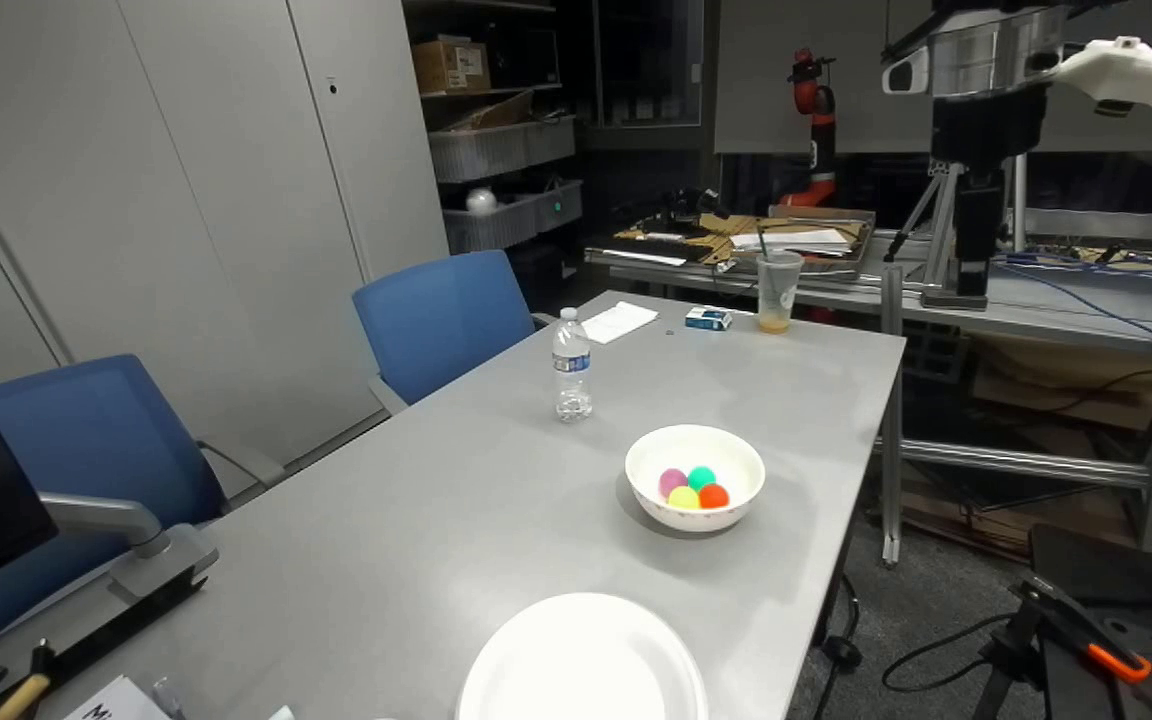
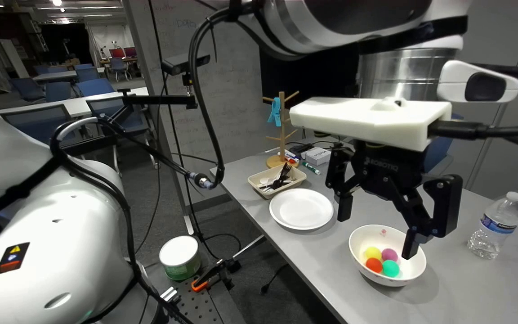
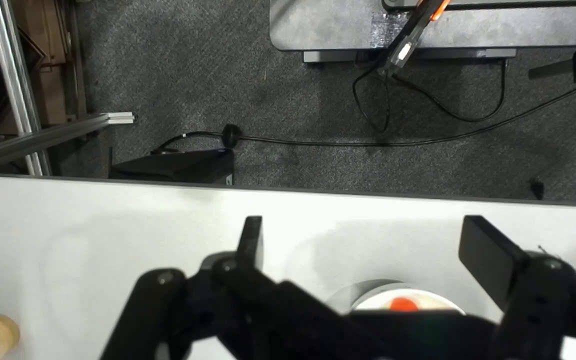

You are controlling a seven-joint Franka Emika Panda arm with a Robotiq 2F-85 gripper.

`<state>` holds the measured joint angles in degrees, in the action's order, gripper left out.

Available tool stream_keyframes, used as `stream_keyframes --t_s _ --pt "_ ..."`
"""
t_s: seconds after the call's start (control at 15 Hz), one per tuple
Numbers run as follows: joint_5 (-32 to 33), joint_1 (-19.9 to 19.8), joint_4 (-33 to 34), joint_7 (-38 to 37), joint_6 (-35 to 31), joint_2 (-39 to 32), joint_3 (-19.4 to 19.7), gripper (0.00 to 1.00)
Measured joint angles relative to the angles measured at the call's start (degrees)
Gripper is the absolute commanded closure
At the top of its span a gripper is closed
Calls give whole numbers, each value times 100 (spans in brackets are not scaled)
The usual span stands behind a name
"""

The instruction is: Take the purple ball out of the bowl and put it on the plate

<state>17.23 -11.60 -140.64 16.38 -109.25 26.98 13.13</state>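
Green tub [image 2: 181, 269]: in an exterior view it stands beside your arm [image 2: 83, 234], white top up; its contents are hidden from you.
Beige tray [image 2: 288, 186]: holds black and white cutlery [image 2: 281, 181], on your grey table [image 2: 331, 265].
Plate [image 2: 301, 209]: flat and white, just beside the tray.
Gripper [image 2: 378, 226]: your pincer is released, jaws spread wide and pointing down, well above the table.
Bowl [image 2: 363, 240]: white, raised sides, near the plate; it holds four balls, and in the wrist view your gripper hides part of it.
Yellow ball [image 2: 372, 253]: in the bowl, just beside the red ball [image 2: 374, 265].
Purple ball [image 2: 390, 255]: the one your task names; it lies in the bowl, just beside the green ball [image 2: 390, 268].
Bottle [image 2: 488, 240]: clear, capped, upright; you cannot tell how full.
Cup [image 1: 781, 280]: clear, at the table's end in an exterior view, with a straw [image 1: 762, 243] and a little amber liquid [image 1: 774, 324].
White box [image 1: 121, 702]: you can read "Mi"; the frame cuts off the rest.
Warning sticker [image 2: 11, 258]: on your arm, with a yellow triangle.
Handwriting [image 2: 191, 22]: too faint for you to read.
Lettering [image 2: 382, 164]: "ROBOTIQ", on your gripper.
Bottle label [image 2: 498, 224]: blue, print too small.
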Motion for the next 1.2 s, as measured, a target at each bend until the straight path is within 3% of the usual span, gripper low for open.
stream_keyframes --t_s 0.4,0.67,1.2 --pt "-376 13 -101 -67 -86 63 -38 0" --pt "-571 254 -180 -679 275 583 -585 0" --pt "-562 259 -193 -659 267 487 -447 0"
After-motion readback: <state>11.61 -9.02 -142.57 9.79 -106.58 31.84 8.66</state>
